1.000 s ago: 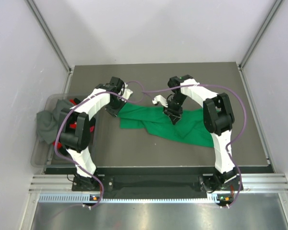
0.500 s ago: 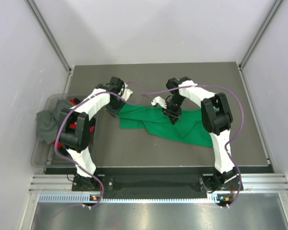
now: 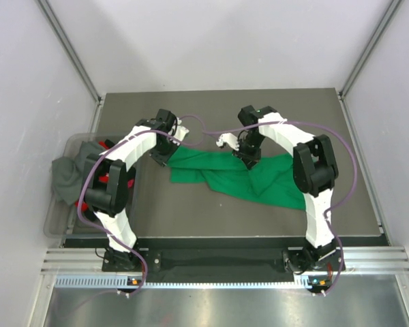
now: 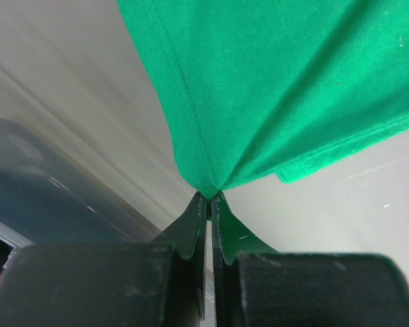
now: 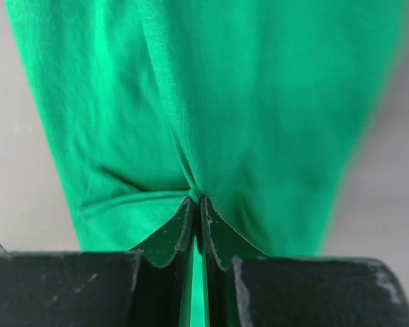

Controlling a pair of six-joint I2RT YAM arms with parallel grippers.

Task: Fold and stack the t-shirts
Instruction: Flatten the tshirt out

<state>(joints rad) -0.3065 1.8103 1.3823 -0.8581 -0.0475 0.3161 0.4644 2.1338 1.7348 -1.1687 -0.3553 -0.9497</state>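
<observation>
The green t-shirt (image 3: 266,180) is seen lying unfolded and rumpled on the table (image 3: 191,214). It stretches from a little left of the middle toward the right edge, and its widest part is bunched on the right side. It is gripped at two places, at its left end and on a fold in from its far edge.

Its left end is pinched by the left gripper (image 4: 209,199). The jaws are pressed together on a small point of cloth just beside a stitched hem. From that point the cloth fans out and is lifted slightly off the table, and a folded edge of it is seen hanging free to the right.

The right gripper (image 5: 196,201) is clamped on a gathered fold of the same t-shirt, near the middle of the table. The jaws are closed with only a thin pleat of cloth between the tips, and creases are drawn in toward that spot from both sides.

A clear plastic bin (image 3: 54,228) is set against the left edge of the table, beside the left arm. A grey t-shirt (image 3: 67,176) is draped over the bin's left rim, with part of it hanging outside. Some red cloth (image 3: 103,179) is seen inside the bin, largely hidden by the arm, so its shape cannot be told.
</observation>
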